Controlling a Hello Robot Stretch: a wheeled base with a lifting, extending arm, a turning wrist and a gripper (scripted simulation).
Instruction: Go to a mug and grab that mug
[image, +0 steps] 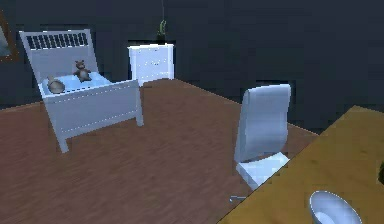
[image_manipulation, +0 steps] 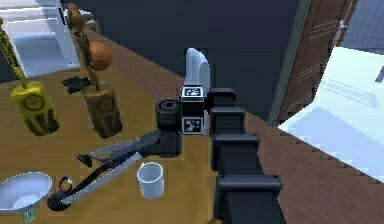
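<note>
Mug (image_manipulation: 150, 181) stands upright on the table (image_manipulation: 140, 85), lower centre of the arm side view, beside the gripper (image_manipulation: 72, 178). Claw state: open, empty. Recommendation: set the fingers squarely about the mug's wall, keeping clear of the bowl (image_manipulation: 22, 190) at lower left.

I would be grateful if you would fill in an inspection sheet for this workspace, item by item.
Surface: wooden table.
Job's things: white mug, upright on the table near the gripper's fingers.
Clutter: white bowl, yellow bottle-like thing, brown one, orange ball.
Gripper: gripper at the arm's far end, by the mug; it holds nothing.
Cables: nothing seen.
Surroundings: white chair, white bed, white dresser, brown door.
</note>
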